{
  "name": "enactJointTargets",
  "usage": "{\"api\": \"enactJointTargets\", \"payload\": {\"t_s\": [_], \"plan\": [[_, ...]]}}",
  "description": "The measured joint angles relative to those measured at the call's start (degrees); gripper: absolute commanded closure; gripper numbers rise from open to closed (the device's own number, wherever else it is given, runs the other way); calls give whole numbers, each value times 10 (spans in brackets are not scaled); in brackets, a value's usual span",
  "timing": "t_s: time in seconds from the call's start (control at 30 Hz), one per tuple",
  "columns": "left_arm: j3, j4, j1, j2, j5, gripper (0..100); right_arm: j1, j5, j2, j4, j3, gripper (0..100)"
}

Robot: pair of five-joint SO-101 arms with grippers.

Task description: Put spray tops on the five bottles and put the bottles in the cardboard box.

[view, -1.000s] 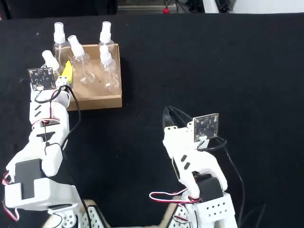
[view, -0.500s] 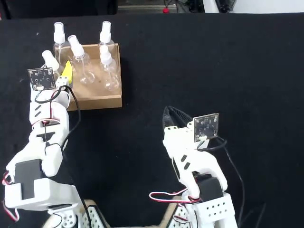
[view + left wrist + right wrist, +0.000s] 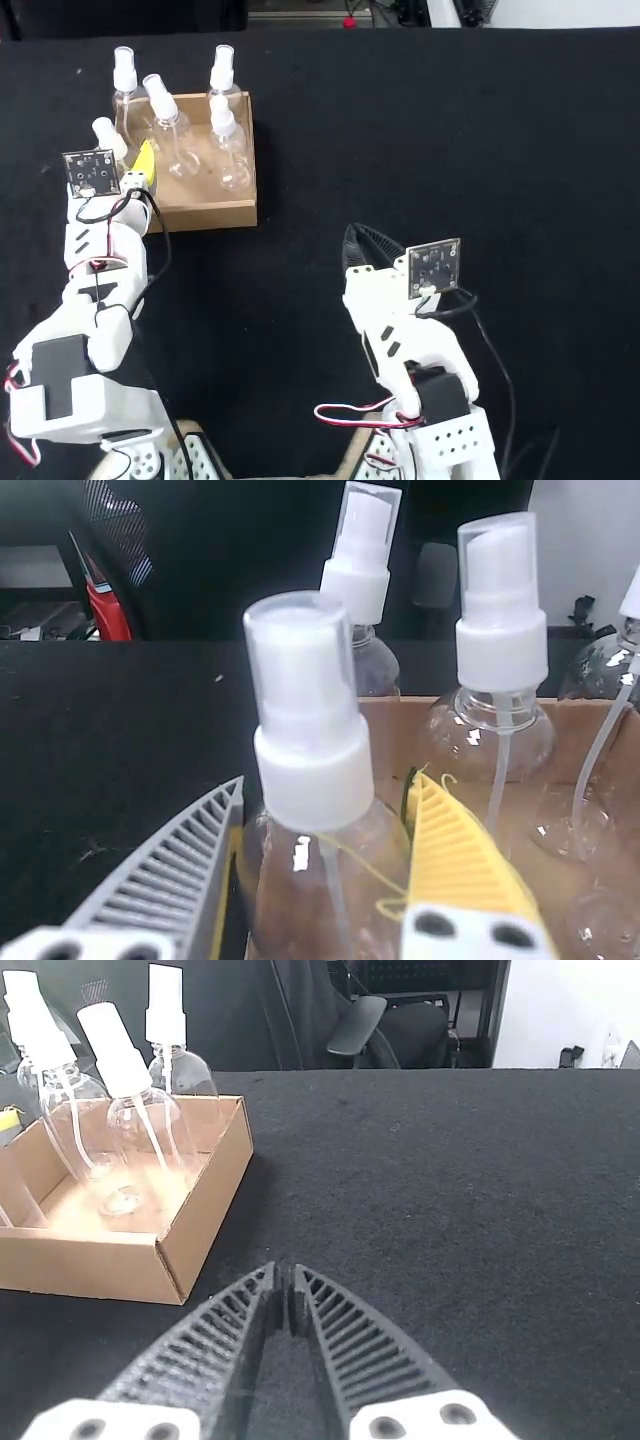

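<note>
Barely, my left fingers [image 3: 455, 860], clamped on bottle 5 [image 3: 310, 780], drew back at the cardboard box [image 3: 215, 212]'s left edge, drop still pending; right fingers [image 3: 340, 1360] together.

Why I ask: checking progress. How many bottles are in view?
5: two at the cardboard box's far edge, two inside it, one bottle in the left pincer at its side.

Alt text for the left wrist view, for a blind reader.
A clear bottle with a white spray top sits between the grey and yellow jaws of the left gripper. Other spray-topped bottles stand behind, at a cardboard box.
</note>
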Motion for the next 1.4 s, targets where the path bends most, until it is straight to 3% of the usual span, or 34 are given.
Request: {"api": "enactJointTargets", "payload": {"t_s": [1.13, 1.33, 1.4], "plan": [[-9, -14, 0, 47, 2, 784, 0, 0, 0, 0, 0, 984], [-9, -14, -1, 47, 0, 630, 0, 0, 0, 0, 0, 984], [-7, -11, -4, 53, 1, 620, 0, 0, 0, 0, 0, 984]]}}
